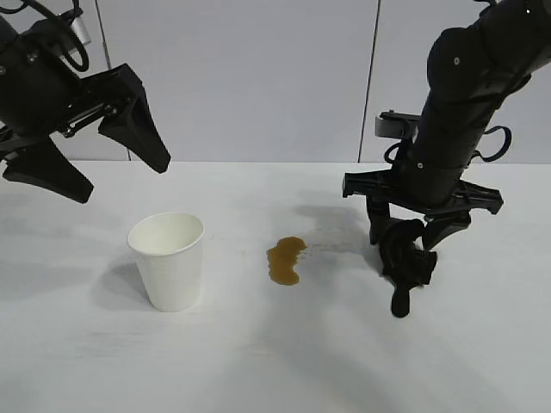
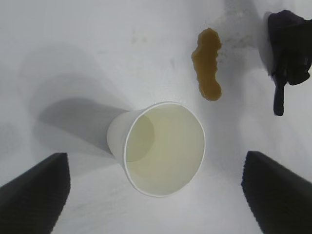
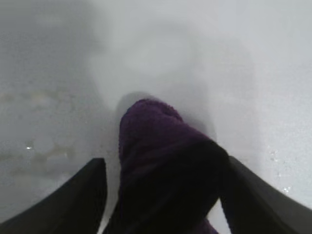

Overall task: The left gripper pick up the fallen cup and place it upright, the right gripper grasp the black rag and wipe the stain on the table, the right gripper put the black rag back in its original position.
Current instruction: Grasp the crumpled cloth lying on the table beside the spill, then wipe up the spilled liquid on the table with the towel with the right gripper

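The white cup (image 1: 168, 258) stands upright on the white table (image 1: 258, 361), left of the brown stain (image 1: 284, 260). My left gripper (image 1: 120, 179) is open and empty, raised above and behind the cup; in its wrist view the cup (image 2: 161, 146) sits between the spread fingers (image 2: 34, 195), with the stain (image 2: 207, 63) beyond. The black rag (image 1: 406, 262) lies right of the stain, its thin tail pointing forward. My right gripper (image 1: 405, 243) is lowered over it, fingers either side. In the right wrist view the rag (image 3: 161, 146) fills the gap; one finger (image 3: 73, 195) stands apart from it.
A grey panelled wall runs behind the table. Bare tabletop lies in front of the cup and stain. The rag also shows in the left wrist view (image 2: 288, 46).
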Robot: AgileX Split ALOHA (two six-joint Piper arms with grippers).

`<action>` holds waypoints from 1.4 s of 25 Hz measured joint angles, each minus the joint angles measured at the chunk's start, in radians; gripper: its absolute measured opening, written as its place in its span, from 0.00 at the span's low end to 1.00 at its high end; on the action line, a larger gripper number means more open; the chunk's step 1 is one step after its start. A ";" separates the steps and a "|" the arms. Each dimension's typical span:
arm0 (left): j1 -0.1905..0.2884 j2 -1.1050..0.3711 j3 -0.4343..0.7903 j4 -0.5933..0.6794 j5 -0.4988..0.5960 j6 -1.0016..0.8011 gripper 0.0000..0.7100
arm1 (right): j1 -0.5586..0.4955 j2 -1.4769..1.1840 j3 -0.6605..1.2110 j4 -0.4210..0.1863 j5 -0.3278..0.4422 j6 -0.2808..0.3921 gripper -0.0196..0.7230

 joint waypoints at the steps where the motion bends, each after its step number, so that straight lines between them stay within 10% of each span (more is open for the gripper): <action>1: 0.000 0.000 0.000 0.000 0.000 0.000 0.97 | 0.000 0.000 0.000 0.005 0.003 -0.001 0.29; 3: 0.000 0.000 -0.001 0.000 0.000 0.000 0.97 | 0.000 -0.001 -0.002 0.022 0.013 -0.015 0.16; 13: 0.000 0.000 -0.001 0.000 0.001 0.000 0.97 | 0.051 -0.103 -0.004 0.318 0.035 -0.213 0.16; 18: 0.000 0.000 -0.001 0.004 0.003 0.000 0.97 | 0.165 -0.115 -0.022 0.375 -0.021 -0.242 0.16; 27: 0.000 0.000 -0.001 0.007 0.004 0.000 0.97 | 0.255 0.098 -0.178 0.311 -0.051 -0.241 0.16; 35: 0.000 0.000 -0.001 0.007 0.004 0.000 0.97 | 0.257 0.147 -0.221 0.048 -0.023 -0.082 0.16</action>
